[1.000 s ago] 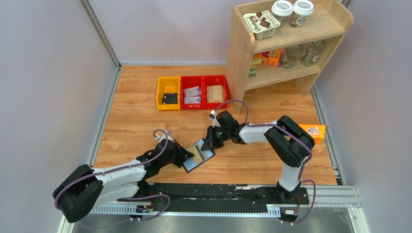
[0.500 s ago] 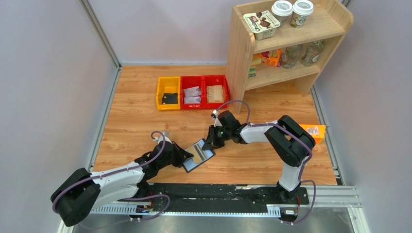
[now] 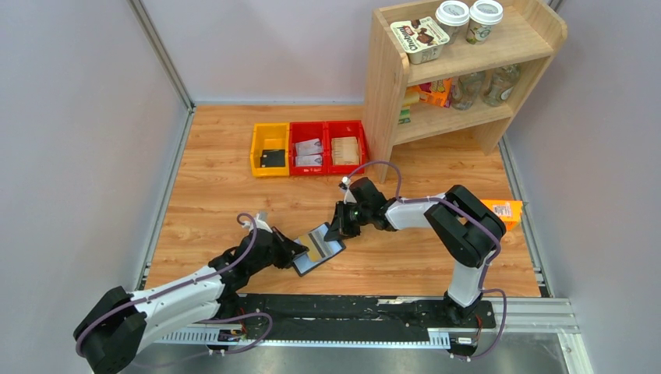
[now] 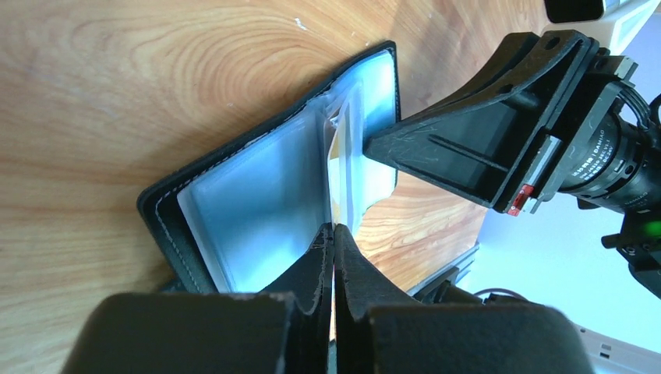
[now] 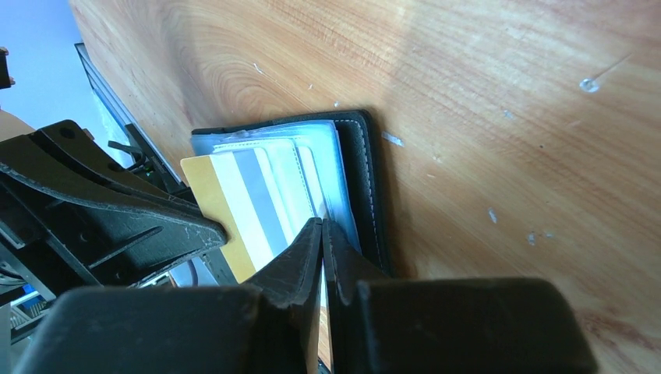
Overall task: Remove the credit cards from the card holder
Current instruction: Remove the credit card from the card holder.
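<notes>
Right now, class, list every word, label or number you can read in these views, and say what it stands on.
Nothing reads clearly.
Cream carton: brown brand lettering, blurred.
Two cups: logos, unreadable.
Orange carton: print too small.
Printed cards in red bin: too small.
Camera lens on the right wrist: white lettering, too small.
Card holder: no text shows.

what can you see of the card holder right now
The card holder is a black leather-looking bifold with pale stitching along its rim, lying open on the wooden table. Inside are grey-blue clear sleeves, and a gold card with a grey stripe sticks partly out of one. The left gripper, shut, meets one edge; the right gripper, also shut, touches the opposite side. Whether either pinches a sleeve cannot be told.
</notes>
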### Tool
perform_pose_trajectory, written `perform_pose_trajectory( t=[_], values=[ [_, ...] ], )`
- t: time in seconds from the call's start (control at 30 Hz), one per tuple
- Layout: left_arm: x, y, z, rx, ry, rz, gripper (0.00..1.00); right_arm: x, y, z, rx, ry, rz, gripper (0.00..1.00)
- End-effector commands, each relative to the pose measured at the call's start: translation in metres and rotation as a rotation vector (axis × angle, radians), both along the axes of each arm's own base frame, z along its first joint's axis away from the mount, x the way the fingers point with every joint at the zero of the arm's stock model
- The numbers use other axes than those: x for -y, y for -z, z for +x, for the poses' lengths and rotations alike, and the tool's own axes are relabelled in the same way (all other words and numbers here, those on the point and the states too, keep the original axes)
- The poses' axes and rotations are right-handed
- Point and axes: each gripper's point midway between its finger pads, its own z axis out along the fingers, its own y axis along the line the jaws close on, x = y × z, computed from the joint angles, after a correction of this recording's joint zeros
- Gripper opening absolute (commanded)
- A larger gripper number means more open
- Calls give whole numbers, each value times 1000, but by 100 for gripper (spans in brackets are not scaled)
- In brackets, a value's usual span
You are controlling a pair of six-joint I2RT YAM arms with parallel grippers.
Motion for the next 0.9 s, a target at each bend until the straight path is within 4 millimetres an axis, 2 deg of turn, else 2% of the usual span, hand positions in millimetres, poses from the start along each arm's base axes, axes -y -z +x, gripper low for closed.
perform_pose_trajectory(
  t=[0.0,0.2,0.33,0.67,0.8,0.87],
  values=[
    [-17,17,-8,-64,-55,42,0,31,41,-5,-56,63,-151,8],
    [-30,32,-21,-142,-75,98,0,35,41,-2,-58,82,-150,8],
    [-36,30,-24,-140,-69,137,0,35,33,2,-46,86,-134,8],
    [-43,-18,-5,78,6,262,0,28,-14,16,46,71,-92,12],
    [-39,-38,0,173,76,304,0,24,-41,23,96,67,-66,21],
    [-35,-52,4,230,123,330,0,24,-57,27,131,71,-58,30]
  ],
)
